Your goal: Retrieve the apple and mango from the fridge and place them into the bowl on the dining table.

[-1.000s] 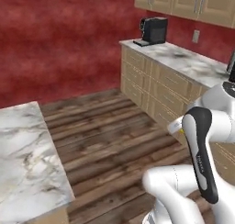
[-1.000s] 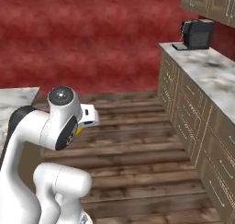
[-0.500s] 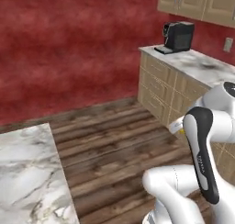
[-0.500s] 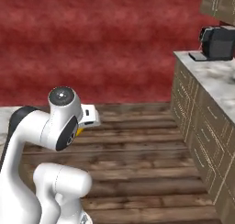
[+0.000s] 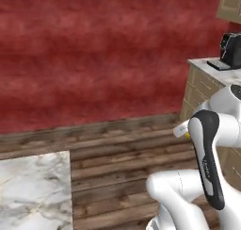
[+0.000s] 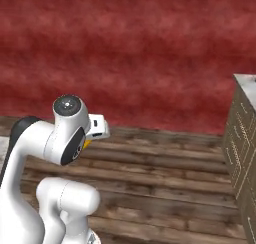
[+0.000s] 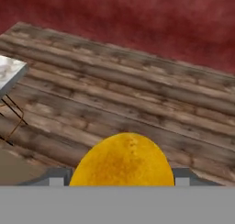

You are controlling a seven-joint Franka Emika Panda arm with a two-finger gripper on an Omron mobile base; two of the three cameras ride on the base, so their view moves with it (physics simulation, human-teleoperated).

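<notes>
As the base faces the red wall:
tool (image 7: 120, 182): clamped around the mango (image 7: 121, 159)
target: marble surface (image 5: 33, 191), lower left, bowl unseen

Right at the tool, the small rounded yellow-orange mango (image 7: 122, 160) shows a matt, finely speckled skin. Beyond it, the brown plank floor (image 7: 137, 99) is rough, weathered wood. Off to its side, the white-grey veined marble desk (image 5: 28, 186) looks polished smooth.
</notes>
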